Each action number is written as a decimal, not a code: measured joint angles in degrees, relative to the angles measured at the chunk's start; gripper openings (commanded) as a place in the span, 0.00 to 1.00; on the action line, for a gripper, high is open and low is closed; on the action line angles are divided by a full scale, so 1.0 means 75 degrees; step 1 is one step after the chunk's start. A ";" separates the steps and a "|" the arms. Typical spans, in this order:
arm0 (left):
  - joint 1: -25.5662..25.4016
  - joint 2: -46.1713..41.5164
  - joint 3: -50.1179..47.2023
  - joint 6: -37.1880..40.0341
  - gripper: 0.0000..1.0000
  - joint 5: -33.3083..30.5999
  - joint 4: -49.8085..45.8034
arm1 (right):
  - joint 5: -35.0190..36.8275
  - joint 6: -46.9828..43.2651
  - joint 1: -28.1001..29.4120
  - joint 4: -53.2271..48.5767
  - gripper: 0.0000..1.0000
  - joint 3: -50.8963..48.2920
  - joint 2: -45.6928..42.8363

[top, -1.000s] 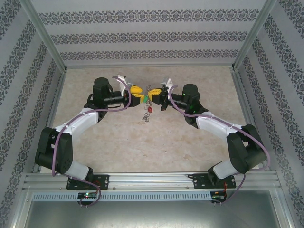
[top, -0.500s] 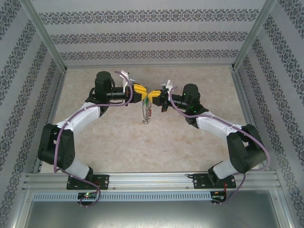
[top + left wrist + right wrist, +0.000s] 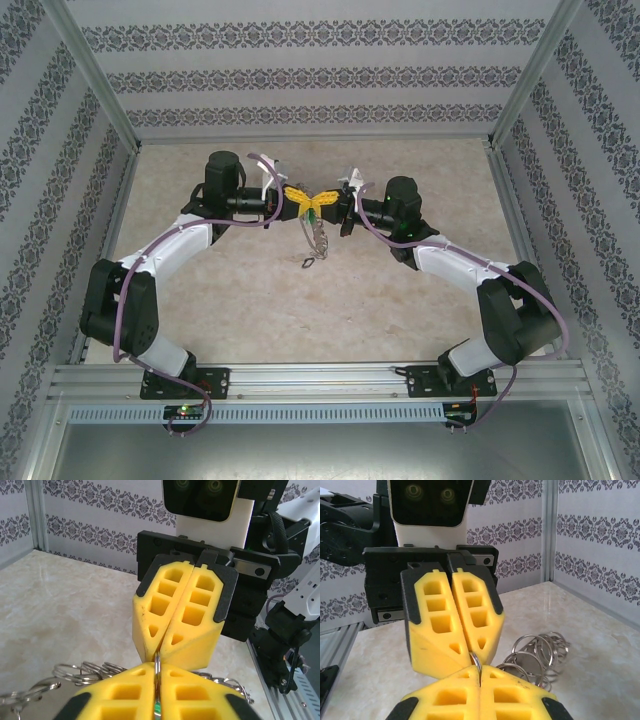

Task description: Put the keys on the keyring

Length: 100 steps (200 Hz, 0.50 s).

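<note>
Top external: keyring [image 3: 317,236] dangles; left wrist: left hand [image 3: 156,672], right hand [image 3: 159,652] clamped.

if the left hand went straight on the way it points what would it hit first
The right hand: its yellow tips face the left hand, almost touching, both shut on the keyring wire between them.

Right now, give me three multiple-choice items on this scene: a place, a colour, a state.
1. Where do the left tool and right tool meet?
A. Tip to tip over mid-table
B. Left wall
C. Arm bases
2. What colour are their blocky fingers?
A. Blue
B. Yellow
C. White
3. How do both tools stand?
A. Wide open
B. Shut on the silvery metal keyring
C. Shut, empty
Key: 1 A, tips touch centrally in the top view; 2 B, both wrist views show yellow; 3 B, closed fingers pinch its ring.
</note>
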 measured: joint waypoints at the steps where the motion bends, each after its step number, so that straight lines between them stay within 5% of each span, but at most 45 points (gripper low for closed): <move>1: 0.0000 0.0000 0.0000 0.0015 0.03 0.0003 0.0000 | -0.0003 0.0000 0.0000 0.0000 0.00 0.0000 0.0000; 54: 0.0003 -0.0003 0.0289 0.0568 0.00 0.0061 -0.0799 | -0.0160 -0.0204 -0.0006 -0.0096 0.00 0.0003 -0.0009; 100: -0.0058 -0.0114 0.0501 0.1926 0.00 0.0023 -0.2483 | -0.0527 -0.1862 -0.0047 -0.2171 0.16 0.0283 -0.0417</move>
